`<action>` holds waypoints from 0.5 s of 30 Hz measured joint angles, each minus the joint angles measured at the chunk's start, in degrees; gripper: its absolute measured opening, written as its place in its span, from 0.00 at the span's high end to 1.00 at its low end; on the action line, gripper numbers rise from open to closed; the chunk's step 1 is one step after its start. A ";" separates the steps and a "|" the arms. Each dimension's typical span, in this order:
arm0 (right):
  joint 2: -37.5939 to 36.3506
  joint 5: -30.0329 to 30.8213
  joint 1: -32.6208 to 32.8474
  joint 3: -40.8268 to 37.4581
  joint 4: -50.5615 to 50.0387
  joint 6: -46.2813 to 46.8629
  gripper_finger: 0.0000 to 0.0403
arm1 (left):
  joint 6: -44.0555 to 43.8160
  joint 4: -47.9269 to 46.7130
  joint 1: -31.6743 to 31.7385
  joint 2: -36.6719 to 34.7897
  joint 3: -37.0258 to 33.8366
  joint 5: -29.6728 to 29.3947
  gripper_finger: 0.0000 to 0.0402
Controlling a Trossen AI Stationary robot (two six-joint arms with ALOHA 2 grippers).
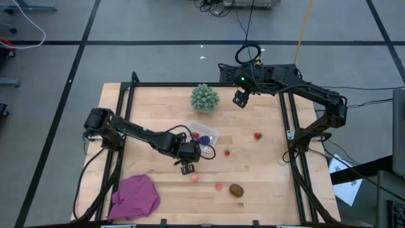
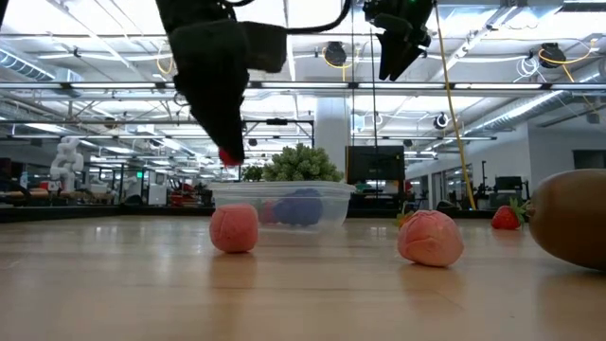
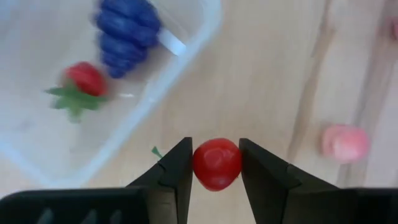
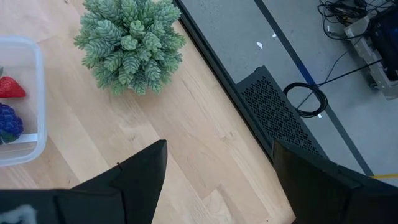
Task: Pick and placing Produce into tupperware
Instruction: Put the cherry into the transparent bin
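1. The left gripper [image 3: 214, 163] is clenched on a small, smooth, glossy red round fruit [image 3: 216, 163], pinched between its two dark, angular fingers [image 3: 177, 171].
2. Just beyond those fingertips lies the tupperware [image 3: 200, 38], a clear, see-through plastic tub with rounded corners; the gripper hangs beside its near rim, not over it.
3. Inside the tub rest a bumpy purple grape cluster [image 3: 127, 34] and a red strawberry [image 3: 84, 79] with a green leafy cap.
4. On the pale, grained wooden table [image 1: 266, 168], out to the gripper's other side, sits a matte pink round piece [image 3: 345, 142]; a second pink piece [image 1: 218, 186] and a brown oval piece [image 1: 236, 190] lie farther off, near the table's front edge.
5. Two more strawberries [image 1: 227, 151] [image 1: 257, 135] lie apart on the wood, toward the right arm.
6. A pale-green spiky ball [image 1: 205, 98] stands behind the tub.
7. A crumpled magenta cloth [image 1: 135, 196] lies at the left front corner.
8. The right gripper [image 1: 240, 99] hangs released, jaws wide, just beside the spiky ball.
9. No readable writing shows on anything.
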 joint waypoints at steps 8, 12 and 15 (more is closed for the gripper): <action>0.00 0.00 0.02 0.00 0.03 0.00 0.30 | 9.46 -4.52 3.85 -1.08 7.19 -5.36 0.70; 0.00 0.00 0.01 0.00 -0.14 0.00 0.30 | 12.45 -4.96 7.56 -1.05 7.80 -5.44 0.70; 0.00 0.00 0.01 0.00 -0.14 -0.03 0.30 | 12.78 -6.16 10.28 -1.02 7.74 -5.43 0.70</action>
